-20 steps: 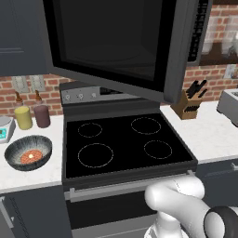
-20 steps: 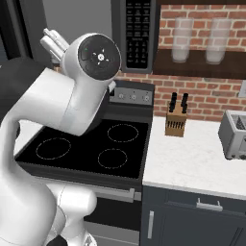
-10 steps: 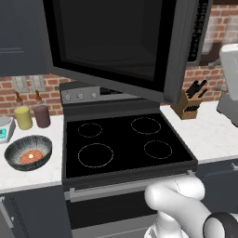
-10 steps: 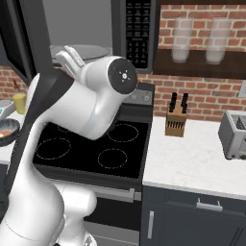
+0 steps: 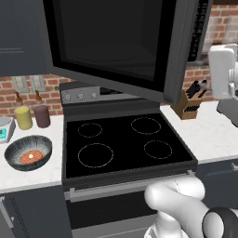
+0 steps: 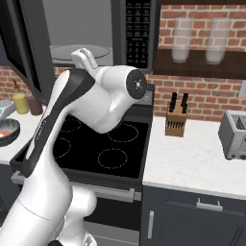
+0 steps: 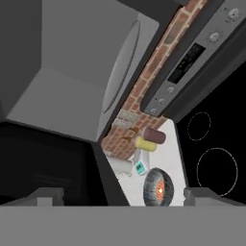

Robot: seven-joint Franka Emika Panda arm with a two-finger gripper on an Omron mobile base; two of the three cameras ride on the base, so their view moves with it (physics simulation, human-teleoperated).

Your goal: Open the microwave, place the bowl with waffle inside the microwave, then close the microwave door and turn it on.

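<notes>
- Kitchen setting: brick back wall, black stove (image 5: 123, 142) as landmark, pale surface (image 5: 32, 174) to either side of it.
- Microwave (image 5: 139, 42): mounted above the stove; cavity exposed, turntable (image 6: 79, 52) visible inside.
- Microwave door (image 5: 107, 46): swung wide open, hanging out over the stove's rear burners. Unchanged over the last second; the opening step reads as done.
- Bowl (image 5: 28, 152): on the surface left of the stove, near its front corner, untouched; also seen in the hand view (image 7: 158, 186).
- Waffle (image 5: 30, 155): lying in the bowl, centred.
- Two jars (image 5: 32, 116): behind the bowl, left of the stove, against the wall.
- Knife block (image 5: 188, 103): right of the stove, by the wall.
- Arm: over the last second it has swung from the left of the stove across toward its right, its elbow now above the stove's right half; a white link has entered at the right edge of the left base view.
- End effector (image 7: 122, 197): fingertips well apart, nothing between them; aimed past the open door toward the bowl.
- Judgement: the arm is pulling clear of the door; next step is the reach down to the bowl left of the stove. The open door overhangs that route and wants clearance.
</notes>
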